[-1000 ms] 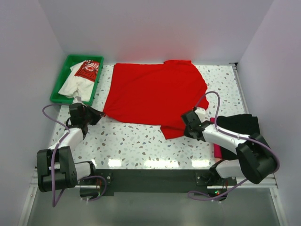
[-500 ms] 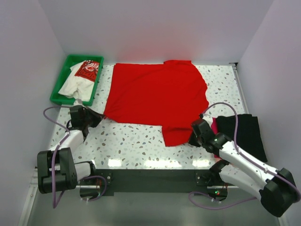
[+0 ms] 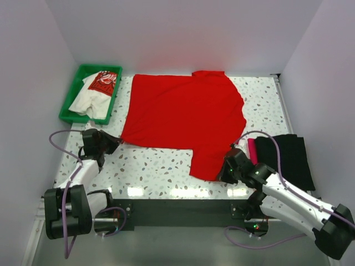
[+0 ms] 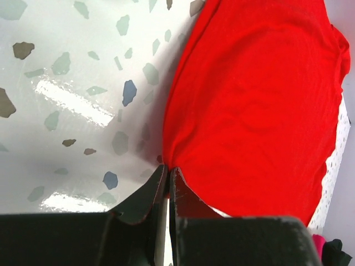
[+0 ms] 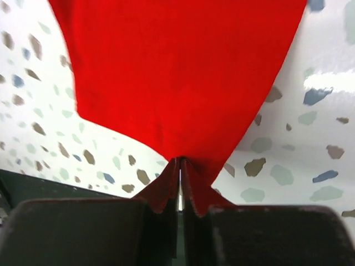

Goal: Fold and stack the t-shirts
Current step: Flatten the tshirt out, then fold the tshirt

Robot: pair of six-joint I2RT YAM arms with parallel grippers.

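Red t-shirt (image 3: 183,108) lies spread flat on the speckled table (image 3: 161,169), its long axis running left to right, hem leftward, neck end rightward. Left gripper (image 4: 167,169) is clamped on the near hem corner; right gripper (image 5: 179,162) pinches the near sleeve's edge.

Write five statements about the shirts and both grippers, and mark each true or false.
1. The left gripper is shut on a corner of the red t-shirt. True.
2. The right gripper hangs open above the cloth. False: it is shut on the red t-shirt's near corner.
3. The white t-shirt lies in the green tray. True.
4. The red t-shirt is folded in half. False: it lies spread out on the table.
5. The black t-shirt lies beside the right arm. True.
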